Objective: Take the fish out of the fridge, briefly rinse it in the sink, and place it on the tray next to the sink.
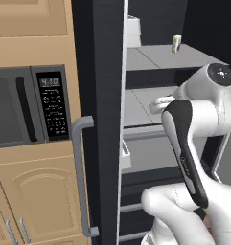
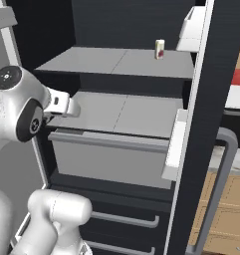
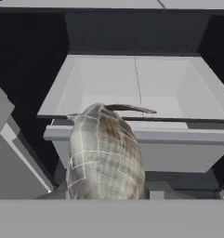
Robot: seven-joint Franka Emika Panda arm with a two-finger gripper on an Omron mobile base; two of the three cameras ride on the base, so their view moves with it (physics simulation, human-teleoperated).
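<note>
Fridge [image 2: 141,30] door stands wide; the white arm reaches in at the middle shelf. Close under the hand camera hangs the fish [image 3: 105,153], above the open pale drawer [image 3: 136,135]. Gripper pinching the fish, apparently.

Open fridge [image 1: 107,95], arm at its shelves

Carton [image 2: 160,49] on the fridge's upper shelf [image 2: 116,62]; drawer [image 3: 136,93] below; fish [image 3: 104,153] before the drawer; microwave [image 1: 26,105] left of the fridge door.

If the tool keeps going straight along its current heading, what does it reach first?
Probably the pale drawer in the fridge: its front lip sits just beyond the fish held in the tool. Depth is hard to judge here.
</note>
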